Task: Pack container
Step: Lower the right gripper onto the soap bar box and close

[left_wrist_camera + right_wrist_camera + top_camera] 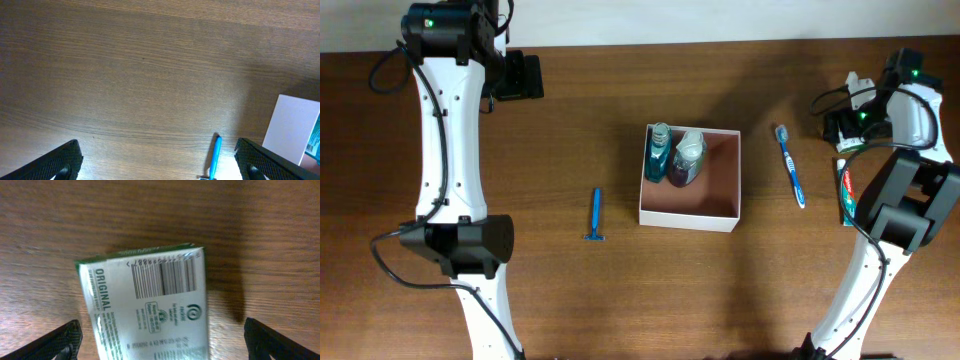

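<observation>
The container point(724, 212) is a square white box with a pinkish-brown inside, at the table's middle. Two bottles stand in its far left corner, a teal one point(659, 150) and a clear dark-filled one point(686, 160). Its white wall shows in the left wrist view point(292, 125). A blue razor point(596, 215) lies left of it, also in the left wrist view point(215, 157). A blue toothbrush point(790, 165) lies right of it. A white-and-green soap box point(846, 190) lies at the far right. My right gripper point(843, 135) is open above that box point(145, 295), with its fingers point(160, 345) on either side. My left gripper point(530, 76) is open and empty point(157, 165) at the far left.
The brown wooden table point(620, 120) runs to a pale wall along the far edge. My left arm's elbow point(460, 245) stands at the left and my right arm's elbow point(910, 200) is beside the red-and-white toothpaste.
</observation>
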